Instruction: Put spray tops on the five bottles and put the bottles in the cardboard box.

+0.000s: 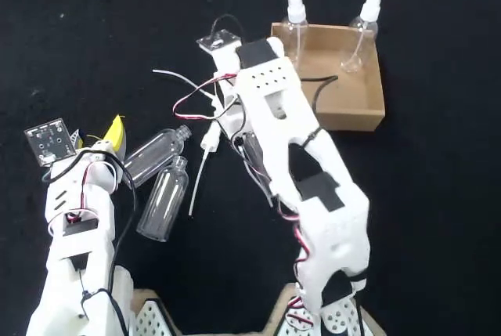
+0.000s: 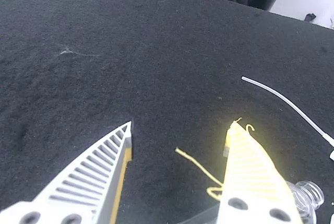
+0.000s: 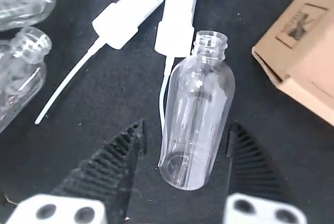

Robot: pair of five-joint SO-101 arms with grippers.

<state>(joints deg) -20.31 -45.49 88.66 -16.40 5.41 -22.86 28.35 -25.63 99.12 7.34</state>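
My right gripper (image 3: 186, 126) is open, its black fingers on either side of a clear capless bottle (image 3: 195, 119) that lies on the black cloth. Two spray tops (image 3: 122, 20) (image 3: 177, 20) with dip tubes lie just beyond the bottle's neck. Two more capless bottles (image 1: 156, 154) (image 1: 164, 199) lie side by side between the arms. In the cardboard box (image 1: 364, 105) stand two bottles with spray tops (image 1: 295, 19) (image 1: 364, 23). My left gripper (image 2: 181, 126) is open over bare cloth, its yellow finger (image 1: 116, 132) close to the base of a lying bottle (image 2: 308, 192).
A spray top with a long tube (image 1: 207, 144) lies between the lying bottles and the right arm. Another thin tube (image 2: 282, 101) lies on the cloth ahead of the left gripper. The box's corner (image 3: 308, 51) is close beside the right gripper.
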